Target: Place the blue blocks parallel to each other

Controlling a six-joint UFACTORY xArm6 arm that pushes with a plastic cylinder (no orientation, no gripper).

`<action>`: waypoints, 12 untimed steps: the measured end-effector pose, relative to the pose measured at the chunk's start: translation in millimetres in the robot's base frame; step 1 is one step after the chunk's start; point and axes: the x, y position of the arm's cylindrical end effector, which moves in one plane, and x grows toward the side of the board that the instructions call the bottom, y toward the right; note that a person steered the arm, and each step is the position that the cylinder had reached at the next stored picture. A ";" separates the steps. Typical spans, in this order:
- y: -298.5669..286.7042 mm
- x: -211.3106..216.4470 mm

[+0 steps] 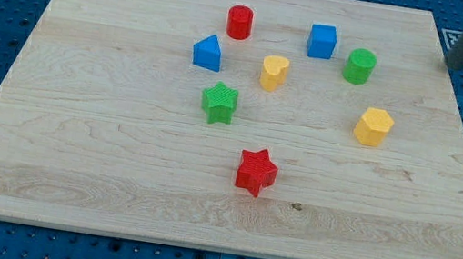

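Note:
A blue wedge-shaped block (pixel 207 52) lies left of centre near the view's top. A blue cube (pixel 322 41) lies to its right, a little higher in the view, with a red cylinder (pixel 240 22) and a yellow heart-shaped block (pixel 274 72) between them. My tip (pixel 450 66) is at the view's top right, at the board's right edge, well right of the blue cube and of a green cylinder (pixel 360 66). It touches no block.
A green star (pixel 219 102) lies below the blue wedge. A yellow hexagonal block (pixel 374 126) lies at the right. A red star (pixel 256 171) lies below centre. The wooden board (pixel 69 170) rests on a blue pegboard table.

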 end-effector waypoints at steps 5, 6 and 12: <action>-226.0 -8.8; -245.6 -8.8; -303.5 26.3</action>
